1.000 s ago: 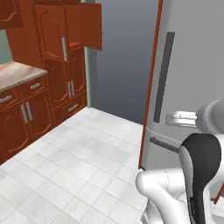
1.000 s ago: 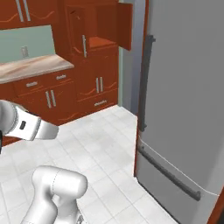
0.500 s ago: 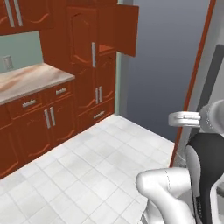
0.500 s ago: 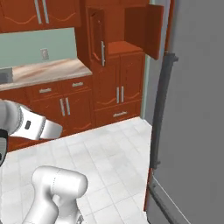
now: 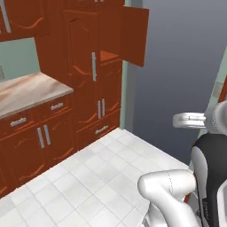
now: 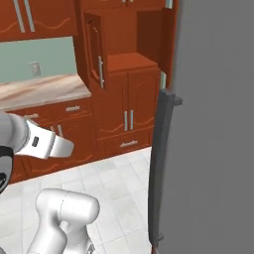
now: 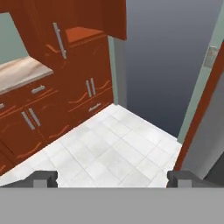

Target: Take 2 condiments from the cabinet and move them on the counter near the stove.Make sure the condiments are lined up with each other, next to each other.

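A: Any writing or labels to read?
B: None legible on the cabinet (image 5: 111, 40) or the counter (image 5: 31, 88).
A: How does the gripper (image 7: 112, 178) stand?
B: In the hand view its two tips sit far apart at the bottom corners, with nothing between them, only white floor tiles (image 7: 109, 153) beyond.
A: And the cabinet?
B: Well ahead and above, door (image 5: 131, 33) swung out, flat shelf (image 6: 131, 62) showing. I cannot make out any bottles on it. The counter lies left of it, a grey fridge (image 6: 213, 129) right.
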